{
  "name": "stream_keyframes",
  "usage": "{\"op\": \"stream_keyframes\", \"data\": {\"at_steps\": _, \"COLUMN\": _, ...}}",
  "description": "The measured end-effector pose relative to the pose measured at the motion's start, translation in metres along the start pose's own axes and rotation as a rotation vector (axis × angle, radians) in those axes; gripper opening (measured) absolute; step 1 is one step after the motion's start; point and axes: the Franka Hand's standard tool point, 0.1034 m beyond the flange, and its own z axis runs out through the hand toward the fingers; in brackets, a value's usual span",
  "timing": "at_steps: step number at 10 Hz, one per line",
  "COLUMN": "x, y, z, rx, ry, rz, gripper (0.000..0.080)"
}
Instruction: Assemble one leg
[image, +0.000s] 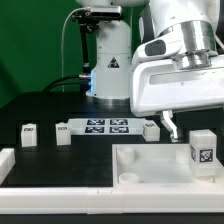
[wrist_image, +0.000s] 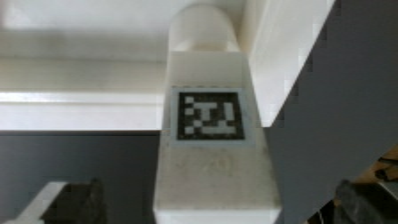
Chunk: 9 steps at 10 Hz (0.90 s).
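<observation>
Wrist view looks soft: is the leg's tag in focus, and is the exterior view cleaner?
Wrist view: the leg is soft all over, its tag smeared at the edges though the pattern shows. Exterior view: sharper, the marker board tags distinct, white parts bright against the dark table, no strong glare.

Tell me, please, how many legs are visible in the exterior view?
4 clearly: leg and leg at the exterior view's left beside the marker board, leg by the large white piece at its right, leg at the board's right end. Another may be hidden behind the arm.

Robot lab: marker board (image: 108, 126), blk table (image: 40, 105).
</observation>
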Motion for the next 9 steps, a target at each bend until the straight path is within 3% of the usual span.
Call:
{"op": "stream_keyframes", "data": {"at_steps": 1, "x": -0.0049, "y": 0.0004, "z": 0.0025, "rx": 0.003, "ry": -0.047, "rz": 0.003, "gripper": 0.0649}}
{"op": "stream_keyframes", "data": {"at_steps": 9, "x": -0.0049, "y": 0.0004, "z": 0.0025, "rx": 0.003, "ry": -0.047, "rz": 0.003, "gripper": 0.0649}}
